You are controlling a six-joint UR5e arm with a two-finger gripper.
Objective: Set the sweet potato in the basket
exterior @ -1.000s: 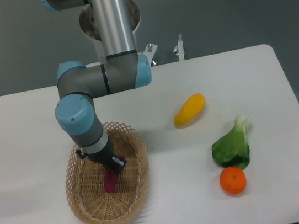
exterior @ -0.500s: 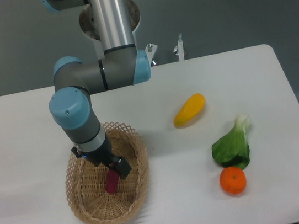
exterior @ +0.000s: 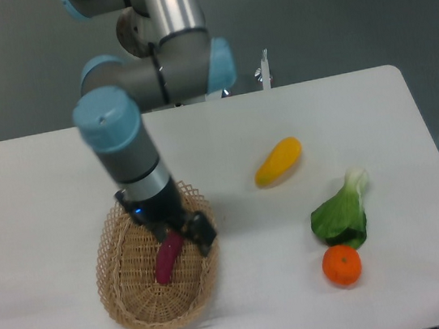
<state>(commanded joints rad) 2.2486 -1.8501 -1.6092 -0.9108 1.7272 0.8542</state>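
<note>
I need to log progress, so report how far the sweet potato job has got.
Nearly done: the sweet potato lies inside the basket. The gripper hangs above the potato's upper end; it has let go. Left: clear the arm from the basket.

We see a basket (exterior: 124, 296) of rough tan wicker with an open-weave rim, a smooth matt potato (exterior: 166, 259), a smooth white table (exterior: 58, 179), brushed-metal arm (exterior: 169, 8) tubes with blue, probably plastic, caps.
</note>
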